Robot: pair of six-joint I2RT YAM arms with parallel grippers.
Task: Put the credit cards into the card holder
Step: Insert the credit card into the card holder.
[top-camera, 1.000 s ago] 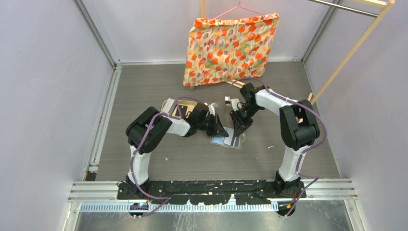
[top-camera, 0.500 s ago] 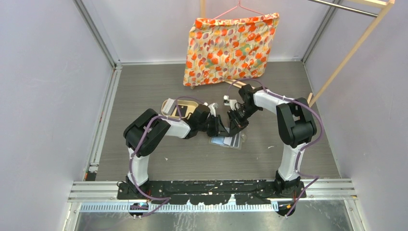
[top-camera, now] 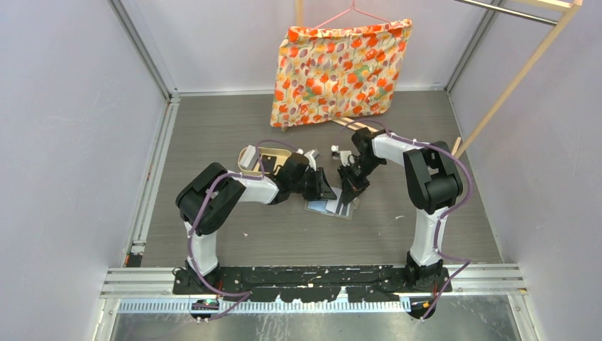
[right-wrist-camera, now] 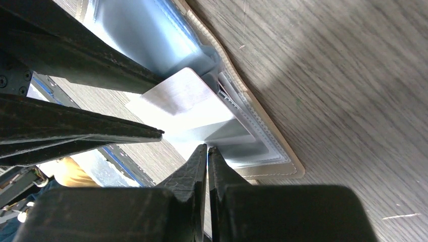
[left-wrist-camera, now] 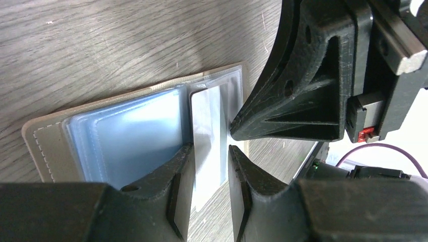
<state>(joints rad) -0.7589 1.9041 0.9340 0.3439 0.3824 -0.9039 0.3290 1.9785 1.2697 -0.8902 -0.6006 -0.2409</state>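
Your card holder [top-camera: 331, 207] lies open on the desk [left-wrist-camera: 101, 40], between both arms. A pale card [left-wrist-camera: 208, 126] looks part-way into a clear pocket, its long axis running straight out from the left end effector [left-wrist-camera: 210, 147], whose jaws stand narrowly apart either side of it. The right end effector [right-wrist-camera: 207, 147] is pressed nearly closed at the pocket's edge, and you cannot tell whether it pinches film. The left arm seems better placed to push.

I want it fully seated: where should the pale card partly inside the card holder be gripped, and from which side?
Probably the free end of the pale card, pinched across its flat faces, coming along its length from the side of the left arm: it is thin, and its far end sits inside the card holder.
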